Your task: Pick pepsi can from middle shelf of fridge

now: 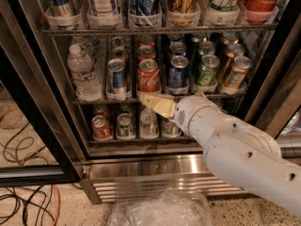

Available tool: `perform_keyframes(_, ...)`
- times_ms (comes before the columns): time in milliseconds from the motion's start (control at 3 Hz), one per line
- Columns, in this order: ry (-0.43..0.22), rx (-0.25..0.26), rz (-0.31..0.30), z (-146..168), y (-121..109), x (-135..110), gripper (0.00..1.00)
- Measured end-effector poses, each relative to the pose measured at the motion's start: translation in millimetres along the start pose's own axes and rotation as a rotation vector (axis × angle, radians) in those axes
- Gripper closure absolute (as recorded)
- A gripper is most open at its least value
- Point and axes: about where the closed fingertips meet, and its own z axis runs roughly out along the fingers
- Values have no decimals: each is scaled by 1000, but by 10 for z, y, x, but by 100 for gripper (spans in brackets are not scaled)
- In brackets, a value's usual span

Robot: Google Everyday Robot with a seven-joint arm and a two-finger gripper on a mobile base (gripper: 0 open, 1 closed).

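At the shelf (89,100) edge, the tool (149,102) is hovering, fully open; the pepsi can (178,74) is probably handling light, stiff and slick, best taken mid-body.

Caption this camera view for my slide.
The gripper at the front edge of the middle shelf, just below-left of the pepsi can, in the fridge.

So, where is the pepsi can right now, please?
The pepsi can stands mid-view on the middle shelf, between the Coca-Cola can and green can; the gripper is below-left.
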Motion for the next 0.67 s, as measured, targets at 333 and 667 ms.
perform_keyframes(333,-6,-15,4,40,72,12,0)
perform_keyframes(667,-23,-14,-1,84,96,8,0)
